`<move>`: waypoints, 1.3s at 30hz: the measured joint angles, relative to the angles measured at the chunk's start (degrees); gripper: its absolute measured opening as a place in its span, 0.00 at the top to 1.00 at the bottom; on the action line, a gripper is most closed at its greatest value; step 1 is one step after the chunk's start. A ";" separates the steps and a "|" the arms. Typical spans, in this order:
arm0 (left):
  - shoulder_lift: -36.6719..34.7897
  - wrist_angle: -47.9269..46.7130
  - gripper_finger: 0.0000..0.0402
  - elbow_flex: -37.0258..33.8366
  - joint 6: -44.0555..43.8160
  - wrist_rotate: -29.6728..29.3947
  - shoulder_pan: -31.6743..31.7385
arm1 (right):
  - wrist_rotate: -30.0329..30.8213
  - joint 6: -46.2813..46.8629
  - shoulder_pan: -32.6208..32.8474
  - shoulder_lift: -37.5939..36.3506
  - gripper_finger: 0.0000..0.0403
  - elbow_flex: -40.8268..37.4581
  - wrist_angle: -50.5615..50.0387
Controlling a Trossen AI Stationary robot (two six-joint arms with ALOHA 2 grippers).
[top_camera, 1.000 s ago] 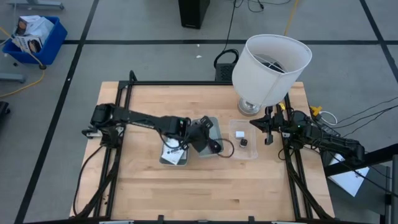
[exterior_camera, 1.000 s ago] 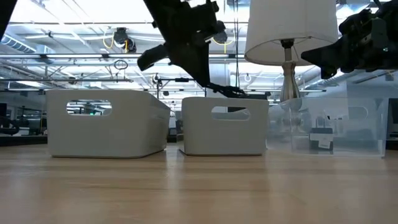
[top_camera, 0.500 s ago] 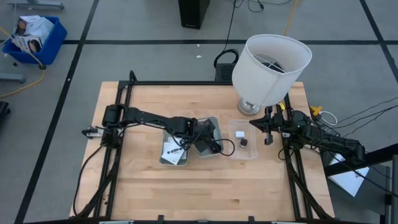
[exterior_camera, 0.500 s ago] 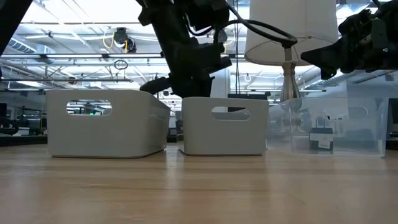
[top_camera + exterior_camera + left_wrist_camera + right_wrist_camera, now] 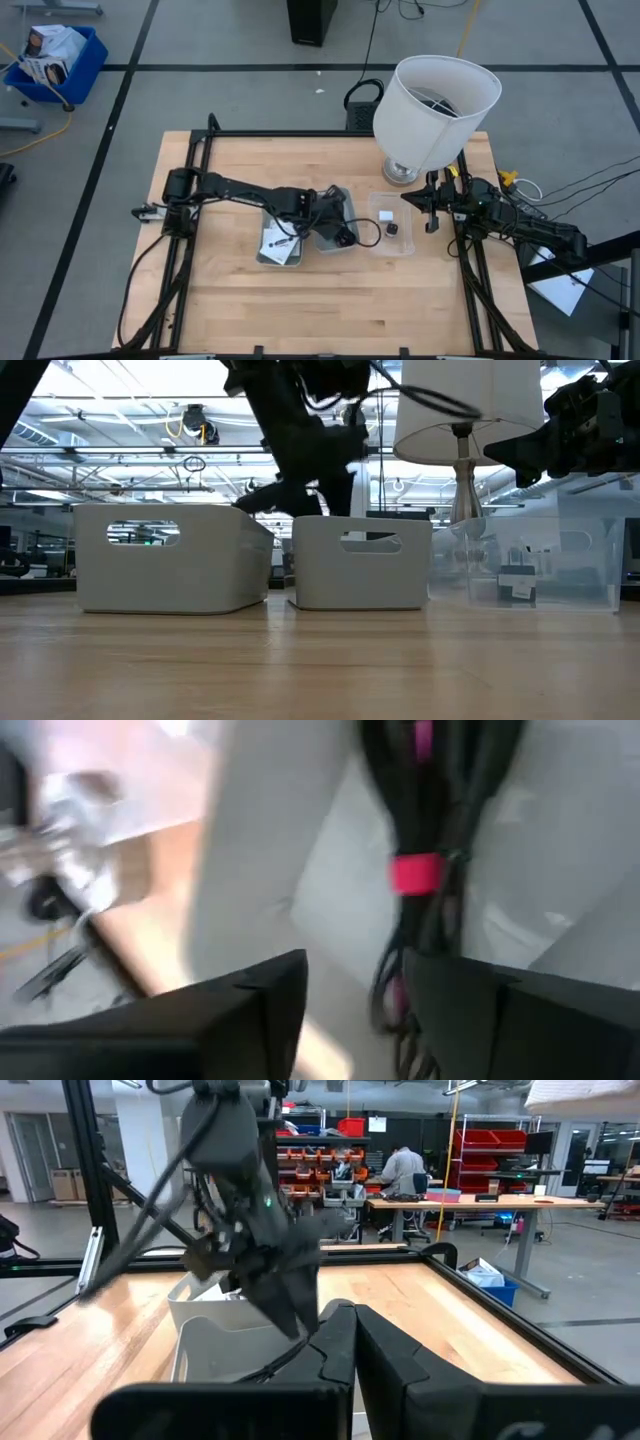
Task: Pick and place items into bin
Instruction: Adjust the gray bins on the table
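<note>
My left gripper (image 5: 328, 222) (image 5: 355, 970) reaches slanting down into the middle grey bin (image 5: 360, 565), its fingers apart. The black-and-red cable bundle (image 5: 415, 875) (image 5: 347, 236) lies in that bin just ahead of the fingertips. White cards (image 5: 280, 240) lie in the left grey bin (image 5: 170, 555). A tiny white block (image 5: 385, 215) and a tiny black cube (image 5: 393, 229) sit in the clear bin (image 5: 540, 560). My right gripper (image 5: 432, 222) (image 5: 352, 1340) waits shut at the table's right edge. My left gripper comes at the cable bundle from above and the left, slanting down along it. The bundle's strands (image 5: 398, 990) run close by the inner side of one finger. I cannot tell whether that finger touches them.
A large white lampshade on a lamp (image 5: 435, 100) stands at the back right, close behind the clear bin. The three bins stand in a row across the table's middle. Bare wood lies toward the near edge (image 5: 330, 310).
My left gripper has come down from above the middle bin's rim into the bin. The cable bundle, which hung below it over the bin, has gone down with it and now lies inside.
</note>
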 joint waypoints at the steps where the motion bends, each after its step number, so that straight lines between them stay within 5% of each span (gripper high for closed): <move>1: -0.65 0.36 0.55 0.00 -0.31 -0.96 0.00 | 0.00 0.00 0.00 0.00 0.99 0.00 0.00; 8: -9.93 -2.86 0.54 0.00 -11.06 -3.85 -0.48 | 0.00 0.00 0.00 0.00 0.99 0.00 -0.17; 17: -21.85 -13.83 0.96 -5.66 -32.06 1.48 -1.52 | 0.00 0.00 0.02 0.02 0.99 0.00 -0.49; 21: -24.46 -11.26 0.98 -10.92 -40.26 6.07 -6.97 | 0.00 0.00 0.02 0.00 0.99 -0.01 -0.47; 27: -23.10 2.02 0.99 -17.50 -54.92 7.43 -19.48 | 0.07 -0.77 0.02 0.00 0.99 0.00 -0.42; 32: -17.42 11.50 0.99 -18.37 -62.26 1.75 -27.36 | 0.11 -1.72 0.00 0.18 0.99 0.00 -0.08; 39: -8.89 8.71 0.99 -18.51 -70.66 -3.23 -30.86 | 0.15 -1.55 0.00 0.52 0.99 0.00 0.85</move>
